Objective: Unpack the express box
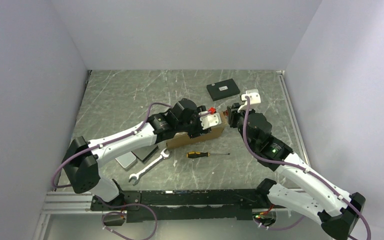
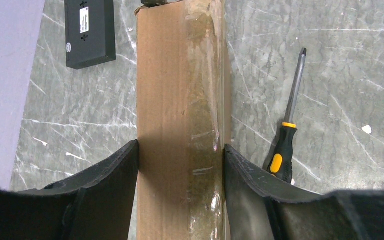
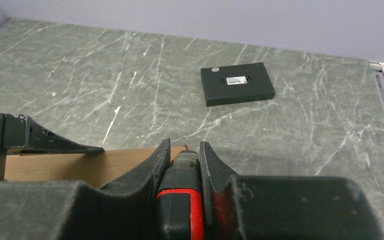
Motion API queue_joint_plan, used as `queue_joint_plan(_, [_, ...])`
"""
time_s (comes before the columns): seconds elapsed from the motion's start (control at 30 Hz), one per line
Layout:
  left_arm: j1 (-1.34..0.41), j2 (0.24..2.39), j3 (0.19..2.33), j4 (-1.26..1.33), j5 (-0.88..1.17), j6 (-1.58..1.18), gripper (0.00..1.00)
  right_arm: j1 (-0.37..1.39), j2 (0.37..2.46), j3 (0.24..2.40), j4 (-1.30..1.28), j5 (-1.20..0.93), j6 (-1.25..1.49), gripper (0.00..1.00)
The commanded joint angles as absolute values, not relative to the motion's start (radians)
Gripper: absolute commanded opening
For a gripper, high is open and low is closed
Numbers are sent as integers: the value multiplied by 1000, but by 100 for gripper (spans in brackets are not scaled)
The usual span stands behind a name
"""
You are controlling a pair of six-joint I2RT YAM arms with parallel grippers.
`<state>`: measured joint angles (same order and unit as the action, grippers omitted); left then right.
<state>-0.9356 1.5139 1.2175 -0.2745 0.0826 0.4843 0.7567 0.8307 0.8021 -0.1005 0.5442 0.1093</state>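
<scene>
With screwdriver at five o'clock and black box at one, clamps express box in left fingers, red-black tool in right fingers.

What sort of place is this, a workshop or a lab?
Probably a robot test cell in a lab: two arms bolted to a rail at the table's near edge, plain walls boxing in the tabletop, and a wrench and screwdriver lying beside an express box.

- The express box, plain brown cardboard, is sitting at the centre of the top view.
- Clear tape is running lengthwise along its narrow face.
</scene>
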Motion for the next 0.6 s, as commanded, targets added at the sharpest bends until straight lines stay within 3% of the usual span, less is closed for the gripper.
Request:
queue_joint_plan(0.0, [-947, 1528, 1235, -316, 67, 459, 55, 756, 800, 831, -144, 531, 137, 0])
queue_joint_plan(0.57, [-929, 1583, 1270, -332, 4, 411, 52, 756, 779, 903, -349, 509, 211, 0])
